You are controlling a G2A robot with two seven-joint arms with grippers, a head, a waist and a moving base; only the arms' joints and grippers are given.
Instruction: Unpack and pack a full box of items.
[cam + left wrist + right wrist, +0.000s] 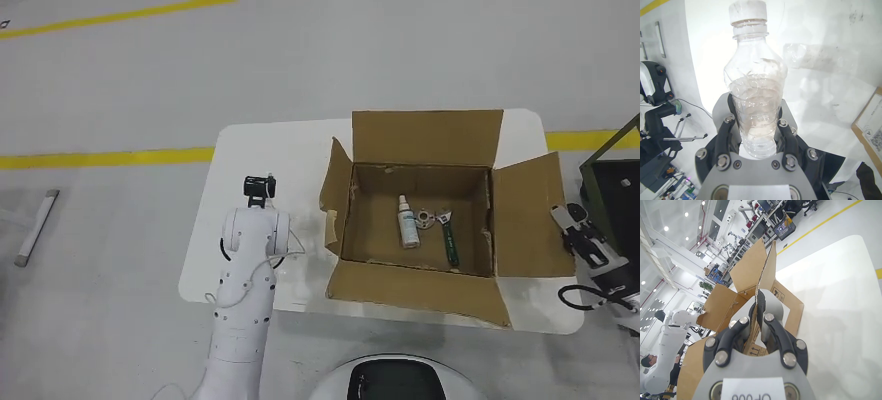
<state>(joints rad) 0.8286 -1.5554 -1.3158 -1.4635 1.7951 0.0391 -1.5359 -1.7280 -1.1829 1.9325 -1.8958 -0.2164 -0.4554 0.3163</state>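
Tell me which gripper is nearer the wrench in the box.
Right. The right gripper pinches the flap of the box on the side where the wrench lies; the left gripper holds a bottle over the table, beyond the opposite wall.

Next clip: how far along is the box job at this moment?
Done: the box stands open. In hand: the left gripper is shut on a clear bottle over the table beside the box; the right gripper pinches a side flap. Left: a spray bottle and wrench lie inside. Whether this is unpacking or repacking cannot be told.
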